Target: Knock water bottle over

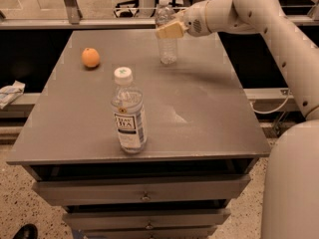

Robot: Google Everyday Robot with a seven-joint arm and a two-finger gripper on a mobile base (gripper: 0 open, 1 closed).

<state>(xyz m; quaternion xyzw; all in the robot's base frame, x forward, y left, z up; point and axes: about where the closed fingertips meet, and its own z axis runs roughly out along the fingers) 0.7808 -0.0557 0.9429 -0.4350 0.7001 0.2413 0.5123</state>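
The gripper (170,30), far across the table (209,108), covers the upper body of the water bottle (168,52).

pincer (169,30) at water bottle (168,51), orange (90,57) well left

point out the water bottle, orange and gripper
water bottle (168,51), camera view, lower ribbed body
orange (90,57), camera view, its middle
gripper (168,30), camera view, tan tip, by the water bottle's upper half

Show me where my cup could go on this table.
Bare: the table's right half beside the tea bottle, and the front-left corner, nearer than the orange. Crowded: the far edge, where the gripper is at the water bottle.
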